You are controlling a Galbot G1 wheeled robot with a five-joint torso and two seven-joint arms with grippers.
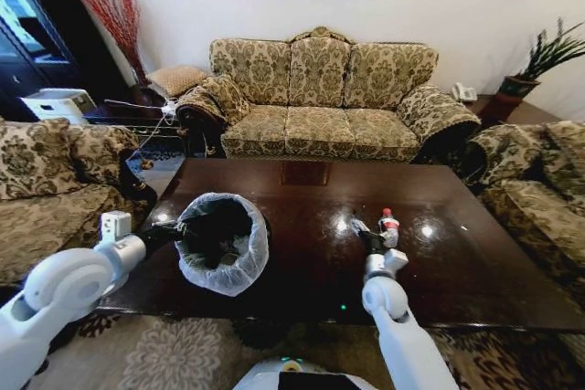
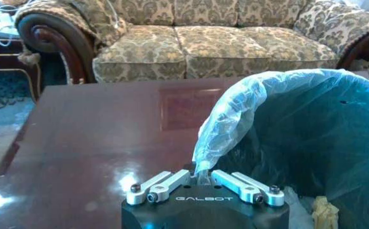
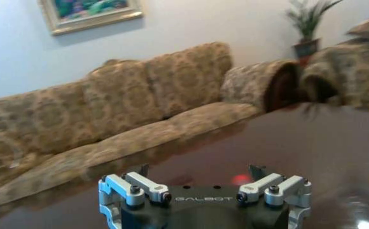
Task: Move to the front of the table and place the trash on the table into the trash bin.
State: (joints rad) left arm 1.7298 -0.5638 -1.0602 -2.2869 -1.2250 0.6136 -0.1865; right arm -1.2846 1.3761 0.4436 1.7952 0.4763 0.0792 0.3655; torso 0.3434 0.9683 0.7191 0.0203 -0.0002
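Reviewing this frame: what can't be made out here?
1. What lies inside the trash bin: head view, dark interior; left wrist view, cut off by the edge.
2. Whether the right tool touches the bottle: head view, too small; right wrist view, a blurred red spot.
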